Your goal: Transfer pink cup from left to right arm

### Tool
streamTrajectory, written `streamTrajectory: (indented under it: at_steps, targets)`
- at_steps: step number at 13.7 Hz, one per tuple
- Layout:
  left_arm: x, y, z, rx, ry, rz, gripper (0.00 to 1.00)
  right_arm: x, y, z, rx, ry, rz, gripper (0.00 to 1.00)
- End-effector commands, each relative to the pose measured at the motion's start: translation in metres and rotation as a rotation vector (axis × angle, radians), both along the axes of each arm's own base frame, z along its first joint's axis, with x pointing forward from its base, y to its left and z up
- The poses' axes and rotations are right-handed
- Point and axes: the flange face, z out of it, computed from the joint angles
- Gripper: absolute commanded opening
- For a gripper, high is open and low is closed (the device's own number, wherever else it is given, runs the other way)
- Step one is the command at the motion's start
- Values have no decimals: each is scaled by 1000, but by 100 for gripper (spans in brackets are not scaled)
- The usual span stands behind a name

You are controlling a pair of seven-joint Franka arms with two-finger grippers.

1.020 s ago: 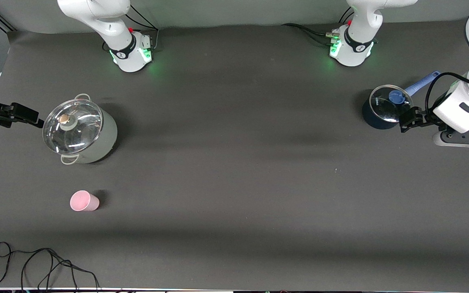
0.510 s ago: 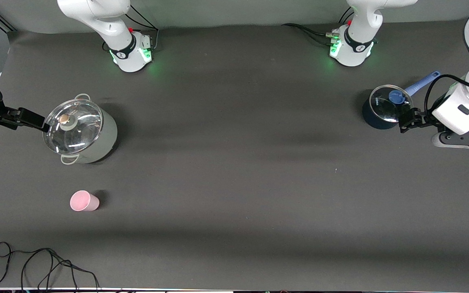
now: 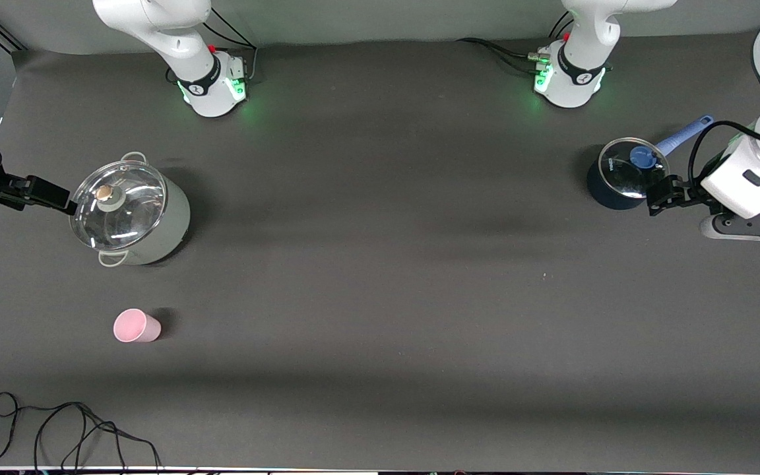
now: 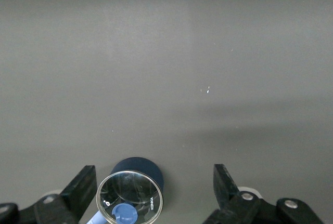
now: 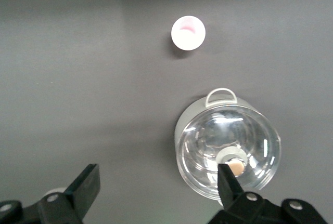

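Jaws: both grippers stand wide open and hold nothing. In the left wrist view the two black fingers are spread with the saucepan partly between them; the right wrist view shows the same spread on that arm's fingers.

Left gripper: up in the air at the left arm's end of the table, just beside the dark blue saucepan, which carries a glass lid with a blue knob. The saucepan's long light-blue handle points toward the robots' bases.

Right gripper: at the right arm's end of the table, its tip high above the grey-green pot, whose glass lid has a tan knob. One finger overlaps the lid in the right wrist view without touching it.

Pink cup: upright on the table, mouth up, at the right arm's end, nearer to the front camera than the grey-green pot and apart from it. Neither gripper touches it. Also seen in the right wrist view.

Change from earlier frames: the right gripper has shifted toward the pot over the last second, then eased back slightly. The left gripper has barely moved. Cup, pot and saucepan are unchanged.

Black cable lies looped at the table edge nearest the front camera.
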Motion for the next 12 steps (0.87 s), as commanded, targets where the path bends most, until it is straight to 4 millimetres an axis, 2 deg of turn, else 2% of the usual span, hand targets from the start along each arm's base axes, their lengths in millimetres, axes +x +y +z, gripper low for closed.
streamTrajectory:
  at_steps: [1,8,12]
  targets:
    - [-6,2,4,-5,-11,-11,100,2,0,3,-23,-10,-2,100]
    - [-6,2,4,-4,-10,-9,100,0,-2,4,-10,-4,111,100]
    - [-6,2,4,-4,-10,-9,100,0,-2,4,-8,-2,111,100]
